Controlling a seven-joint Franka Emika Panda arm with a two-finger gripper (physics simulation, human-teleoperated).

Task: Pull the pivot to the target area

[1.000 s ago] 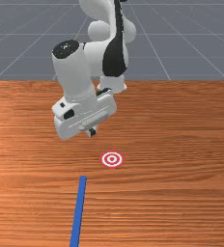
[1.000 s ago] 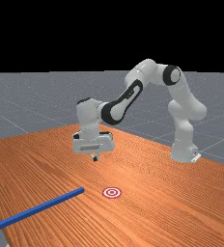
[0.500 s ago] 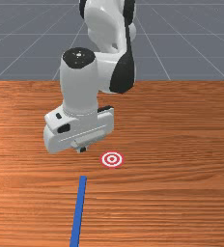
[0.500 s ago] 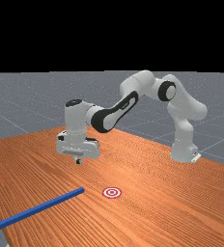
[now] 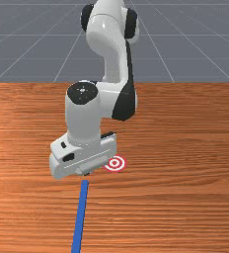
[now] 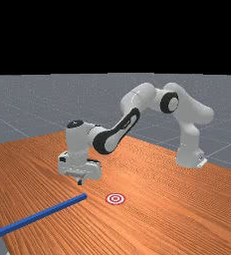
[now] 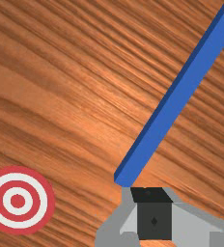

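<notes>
In the front view the bar [image 5: 80,212] lies on the table [image 5: 185,202], left of the middle, running from the bottom edge toward the arm [image 5: 83,118]. The target [image 5: 114,163] lies flat to the right of the bar's inner end and farther back. The gripper [image 6: 79,182] hangs above the table, near that end, left of the target.

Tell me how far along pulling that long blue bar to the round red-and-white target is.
No pulling looks done: the bar lies off the target. In hand is the approach: the white end effector hovers near the bar's end, not touching it. Touching the bar and drawing it onto the target are left.
</notes>
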